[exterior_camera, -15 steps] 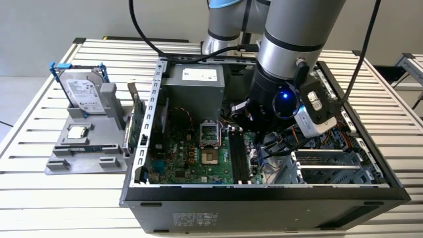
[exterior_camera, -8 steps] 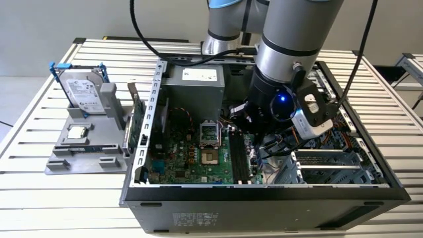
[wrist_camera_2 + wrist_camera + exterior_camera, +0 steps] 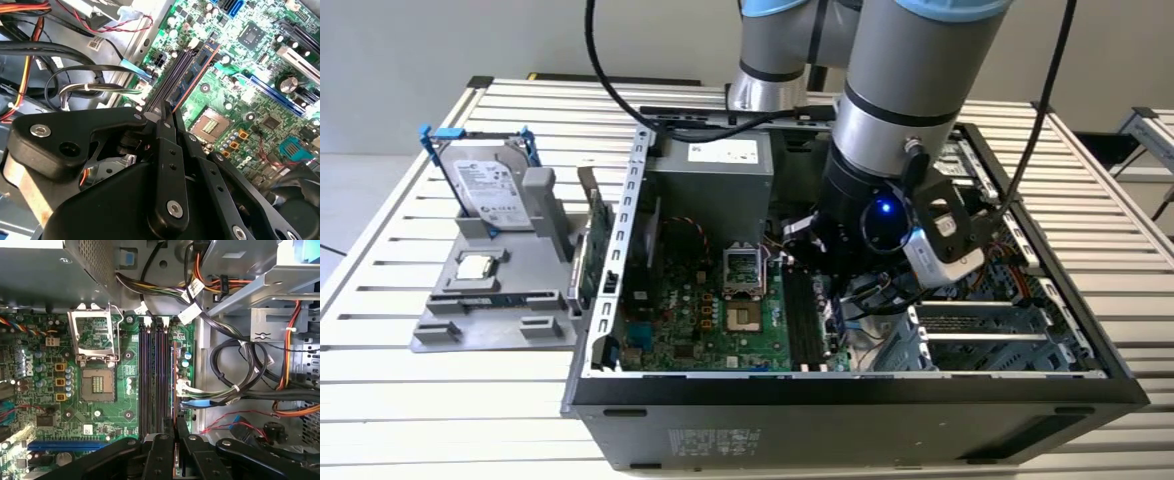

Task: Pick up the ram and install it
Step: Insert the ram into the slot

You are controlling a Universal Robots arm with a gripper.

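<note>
A white slatted metal bench (image 3: 400, 400) fills most of the exterior view, its ribs running side to side. Behind it stands a plain pale grey wall (image 3: 454, 35). At the exterior view's right edge, part of a second slatted bench (image 3: 1154, 135) shows. Lighting is even and soft.

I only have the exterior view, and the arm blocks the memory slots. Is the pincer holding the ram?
Observer: Yes. In the first wrist view the pincer is shut on the ram, which shows edge-on.
Operator: How does it lie against the slots?
Observer: Parallel to the black slots, on their side away from the processor socket.
Operator: Any sticks already in those slots?
Observer: No, the slots look empty.
</note>
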